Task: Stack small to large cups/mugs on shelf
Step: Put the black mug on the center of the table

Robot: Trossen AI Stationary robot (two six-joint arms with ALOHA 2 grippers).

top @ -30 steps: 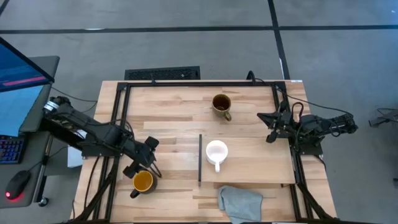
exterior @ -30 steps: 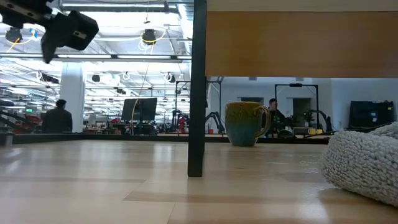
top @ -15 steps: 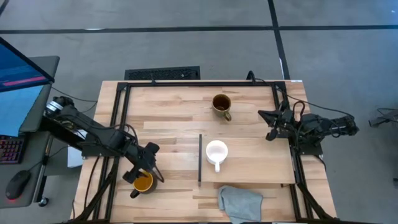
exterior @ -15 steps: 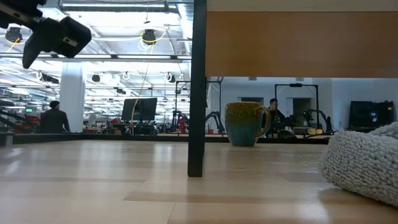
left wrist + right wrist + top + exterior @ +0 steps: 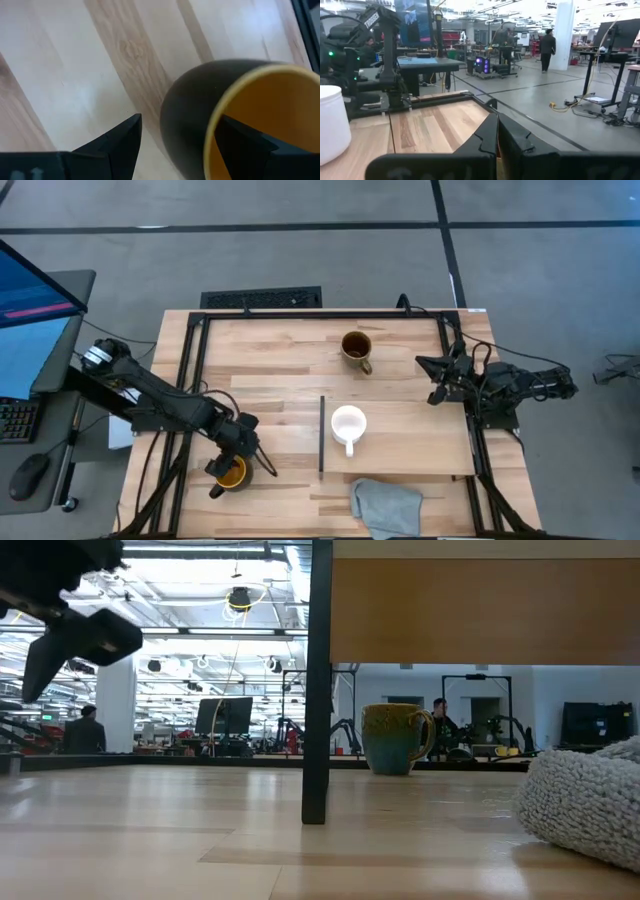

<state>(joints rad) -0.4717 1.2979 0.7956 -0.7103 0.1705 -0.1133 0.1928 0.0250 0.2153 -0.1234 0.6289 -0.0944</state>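
Three mugs are seen on the worktop [image 5: 270, 350] in the high view. The black mug [image 5: 230, 473], yellow-orange inside, stands at the lower left of the frame, off the shelf [image 5: 400, 435]. The left gripper [image 5: 244, 461] is placed over it with its fingers [image 5: 112, 145] spread, one outside the dark wall and the other over the yellow interior, so the rim lies between them; a firm clamp on the rim is not shown. The small white mug [image 5: 348, 425] is set on the shelf, just right of the thin dark strip [image 5: 321, 434], handle toward the bottom of the frame. The olive-brown mug [image 5: 357, 348] is placed above the shelf, near the upper middle of the frame, and appears at centre in the low view. A grey cloth [image 5: 385, 505] lies at the bottom edge, right of centre. The right gripper [image 5: 436, 380] is held closed and empty at the right edge of the worktop, well apart from all the mugs.
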